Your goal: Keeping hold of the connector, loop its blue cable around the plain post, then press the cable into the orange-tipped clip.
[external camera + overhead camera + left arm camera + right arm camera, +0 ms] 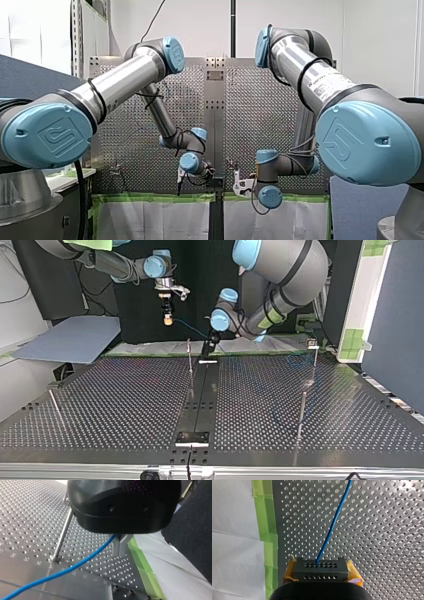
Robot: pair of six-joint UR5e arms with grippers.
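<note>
Robotics lab (test bench): perforated table [115, 400]; my left arm [125, 82]; my right arm [310, 75].

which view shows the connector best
Right wrist view: the connector sits close, its rows of holes and blue cable plain, clamped between my right gripper's yellow pads. Top view: too small to tell. Front and left wrist views do not show it.
</note>
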